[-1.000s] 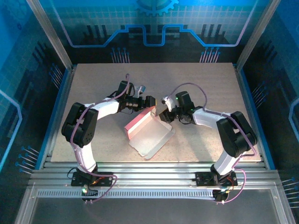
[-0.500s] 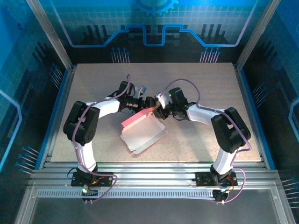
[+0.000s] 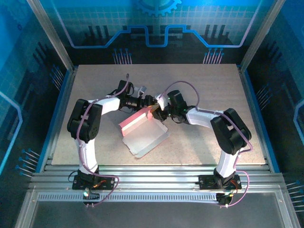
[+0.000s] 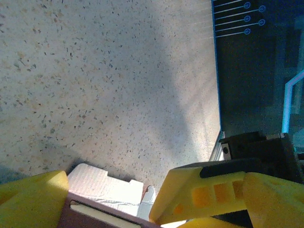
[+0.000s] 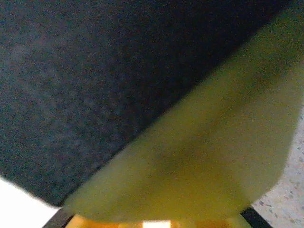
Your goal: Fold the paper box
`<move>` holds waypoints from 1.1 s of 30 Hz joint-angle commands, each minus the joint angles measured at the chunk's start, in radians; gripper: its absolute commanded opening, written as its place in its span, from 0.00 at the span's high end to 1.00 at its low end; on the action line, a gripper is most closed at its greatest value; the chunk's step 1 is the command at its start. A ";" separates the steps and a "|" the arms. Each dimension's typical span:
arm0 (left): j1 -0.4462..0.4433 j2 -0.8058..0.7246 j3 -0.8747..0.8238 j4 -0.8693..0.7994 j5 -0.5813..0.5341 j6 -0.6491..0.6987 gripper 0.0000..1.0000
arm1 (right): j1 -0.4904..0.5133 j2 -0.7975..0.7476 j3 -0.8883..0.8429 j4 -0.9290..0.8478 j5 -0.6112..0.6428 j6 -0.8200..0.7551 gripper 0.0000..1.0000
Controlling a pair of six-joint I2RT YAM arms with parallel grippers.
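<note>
The paper box lies half-formed in the middle of the table, whitish inside up, with one pink wall raised along its far-left side. My left gripper is at that wall's far end. Its yellow fingers stand wide apart, open, with a whitish flap and the wall's dark top edge between them. My right gripper comes in from the right and meets the left one at the same corner. In the right wrist view a blurred yellow finger and a dark surface block the jaws.
The speckled tabletop stretches behind and to the right of the box. Metal rails run along the near edge, and blue-lit enclosure walls stand on the sides.
My right gripper has closed in on the left one at the box's far corner. The right arm has reached further left, and the box has slid a little leftward.
</note>
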 commanded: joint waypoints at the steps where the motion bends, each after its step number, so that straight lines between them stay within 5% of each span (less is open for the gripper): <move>1: -0.007 0.029 0.048 -0.050 0.141 0.008 0.07 | 0.039 0.042 0.018 0.100 0.015 0.037 0.80; 16: -0.001 0.073 0.113 -0.166 0.205 0.044 0.11 | 0.080 0.099 0.070 0.121 0.099 0.059 0.70; 33: 0.002 0.073 0.119 -0.198 0.194 0.052 0.12 | 0.143 0.107 0.069 0.098 0.419 0.031 0.83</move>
